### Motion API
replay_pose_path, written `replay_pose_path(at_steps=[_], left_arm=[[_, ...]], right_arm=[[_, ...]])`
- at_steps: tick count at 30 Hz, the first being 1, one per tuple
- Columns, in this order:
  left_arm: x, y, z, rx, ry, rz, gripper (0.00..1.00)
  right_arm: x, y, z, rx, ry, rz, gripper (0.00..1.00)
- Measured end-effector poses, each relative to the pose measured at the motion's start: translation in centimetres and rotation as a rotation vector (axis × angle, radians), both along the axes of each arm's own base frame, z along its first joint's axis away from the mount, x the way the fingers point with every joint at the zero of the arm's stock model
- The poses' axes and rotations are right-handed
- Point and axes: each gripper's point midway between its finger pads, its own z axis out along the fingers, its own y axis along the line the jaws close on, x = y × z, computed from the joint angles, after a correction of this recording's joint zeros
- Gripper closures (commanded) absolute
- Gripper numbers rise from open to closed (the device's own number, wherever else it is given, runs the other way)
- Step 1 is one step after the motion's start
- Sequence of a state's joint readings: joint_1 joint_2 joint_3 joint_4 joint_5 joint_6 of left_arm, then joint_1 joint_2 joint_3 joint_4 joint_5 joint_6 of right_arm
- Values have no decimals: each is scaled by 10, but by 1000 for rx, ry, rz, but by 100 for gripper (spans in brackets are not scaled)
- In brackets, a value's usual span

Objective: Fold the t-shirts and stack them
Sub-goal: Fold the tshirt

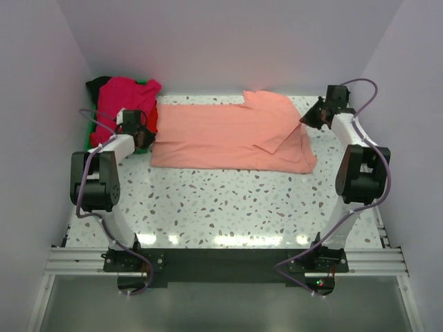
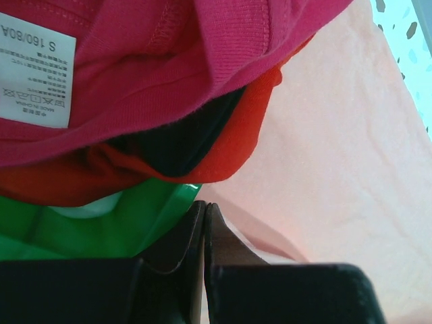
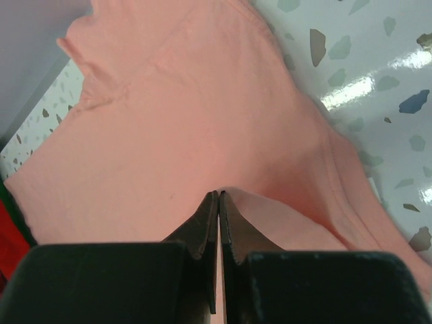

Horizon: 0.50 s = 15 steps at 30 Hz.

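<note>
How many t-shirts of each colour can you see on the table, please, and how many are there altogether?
salmon-pink t-shirt, partly folded: 1
magenta-pink t-shirt, top of the pile: 1
red t-shirt, partly hidden in the pile: 1
black t-shirt, mostly hidden in the pile: 1
Total: 4

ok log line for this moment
salmon t-shirt flat, one long side folded over | left gripper shut at left edge | right gripper shut at right edge | other t-shirts heaped on green tray
</note>
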<state>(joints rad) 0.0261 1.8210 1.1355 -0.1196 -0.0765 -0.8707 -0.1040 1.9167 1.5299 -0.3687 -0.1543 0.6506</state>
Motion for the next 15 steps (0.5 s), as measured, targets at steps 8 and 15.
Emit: replay_pose_path(at_steps=[8, 15], left_arm=[[1, -2, -5, 6, 6, -27, 53], [3, -9, 5, -8, -40, -78, 39]], right_arm=[[22, 6, -15, 36, 15, 32, 43], [13, 3, -11, 8, 37, 40, 31]])
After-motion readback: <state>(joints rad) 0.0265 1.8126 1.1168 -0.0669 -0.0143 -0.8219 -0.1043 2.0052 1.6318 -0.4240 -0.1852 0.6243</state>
